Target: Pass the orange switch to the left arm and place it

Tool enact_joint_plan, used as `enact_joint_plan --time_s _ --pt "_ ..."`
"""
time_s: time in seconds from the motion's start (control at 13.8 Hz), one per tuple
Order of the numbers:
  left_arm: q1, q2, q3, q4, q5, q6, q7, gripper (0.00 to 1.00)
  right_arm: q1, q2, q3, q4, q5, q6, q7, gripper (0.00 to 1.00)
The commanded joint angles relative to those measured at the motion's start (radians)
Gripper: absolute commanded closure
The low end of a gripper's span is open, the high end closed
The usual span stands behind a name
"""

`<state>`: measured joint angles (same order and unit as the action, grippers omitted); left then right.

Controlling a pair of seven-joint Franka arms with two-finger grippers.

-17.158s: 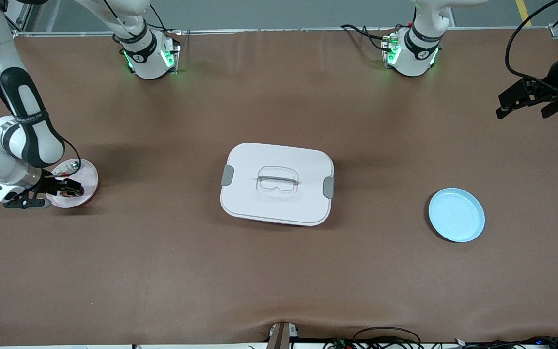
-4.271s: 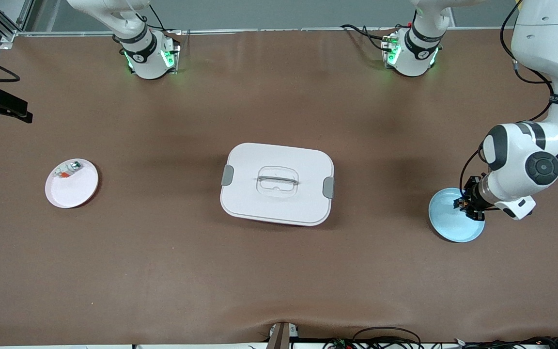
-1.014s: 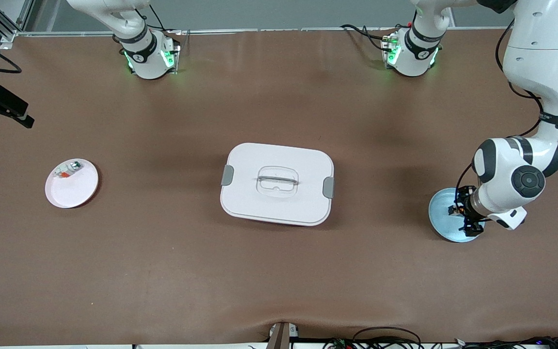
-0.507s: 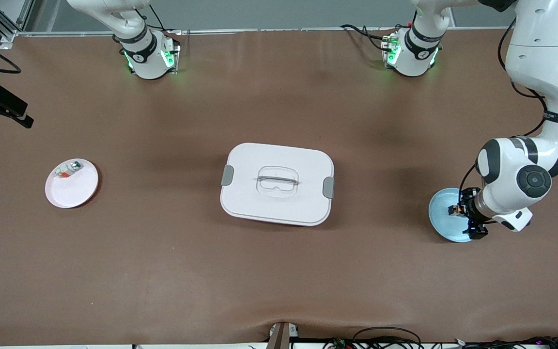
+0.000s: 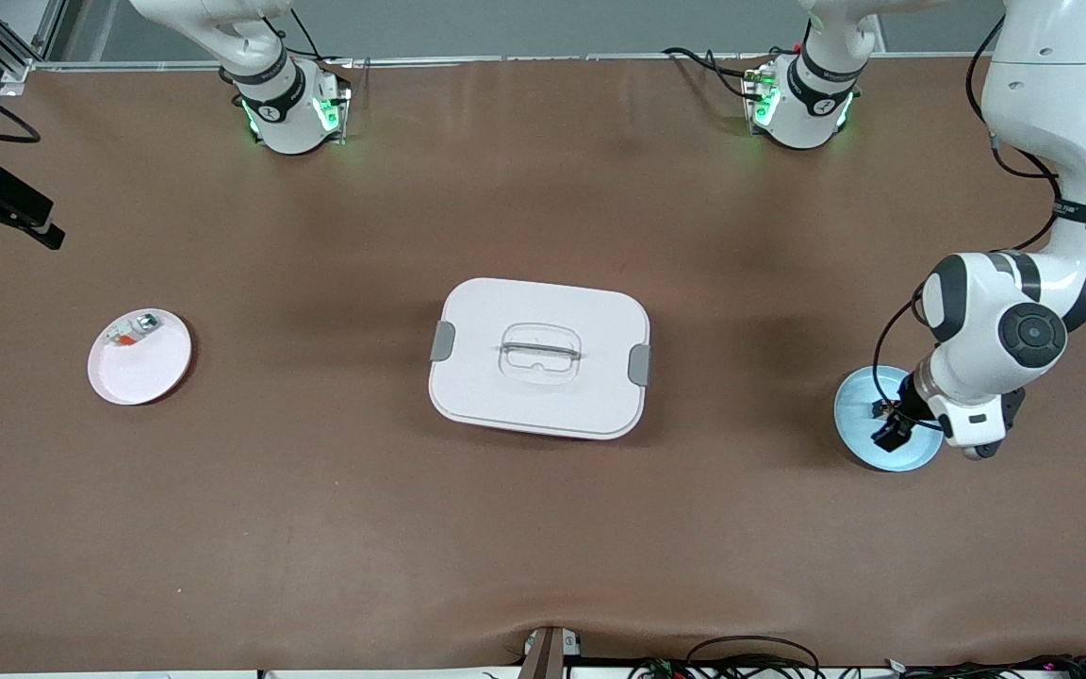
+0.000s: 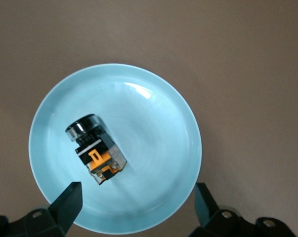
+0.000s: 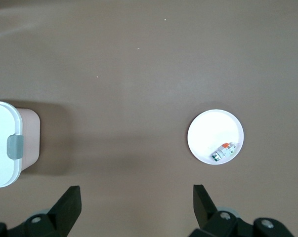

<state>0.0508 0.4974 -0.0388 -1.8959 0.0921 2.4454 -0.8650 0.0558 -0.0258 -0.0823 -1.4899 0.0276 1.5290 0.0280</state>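
Legible markings: none.
No text, label, brand, number or sign is readable on any surface.

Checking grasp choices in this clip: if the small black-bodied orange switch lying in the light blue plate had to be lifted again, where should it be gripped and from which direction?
Grip the small black-bodied orange switch across its squarish black body, coming straight down from above. It lies on its side in the shallow light blue plate, so the flat flanks face outward, while the round cap end would likely slip.
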Motion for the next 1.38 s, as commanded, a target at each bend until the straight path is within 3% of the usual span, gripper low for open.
enact_joint_plan --time_s 0.0,0.14,0.65,1.3 --pt "0.004 -0.040 -0.006 -0.038 -0.034 0.012 0.215 0.00 0.004 -0.023 0.001 -0.017 -0.012 0.000 -0.003 0.00" --pt "0.001 -0.043 -0.006 -0.043 -0.061 0.012 0.389 0.00 0.006 -0.023 0.001 -0.015 -0.012 0.000 -0.003 0.00" --pt "-0.028 -0.077 -0.004 -0.055 -0.109 0.012 0.733 0.00 0.004 -0.023 -0.001 -0.018 -0.012 -0.009 -0.002 0.00" --pt "-0.042 -0.238 -0.004 -0.107 -0.111 -0.002 0.764 0.00 0.013 -0.022 0.001 -0.020 -0.058 -0.049 0.007 0.00"
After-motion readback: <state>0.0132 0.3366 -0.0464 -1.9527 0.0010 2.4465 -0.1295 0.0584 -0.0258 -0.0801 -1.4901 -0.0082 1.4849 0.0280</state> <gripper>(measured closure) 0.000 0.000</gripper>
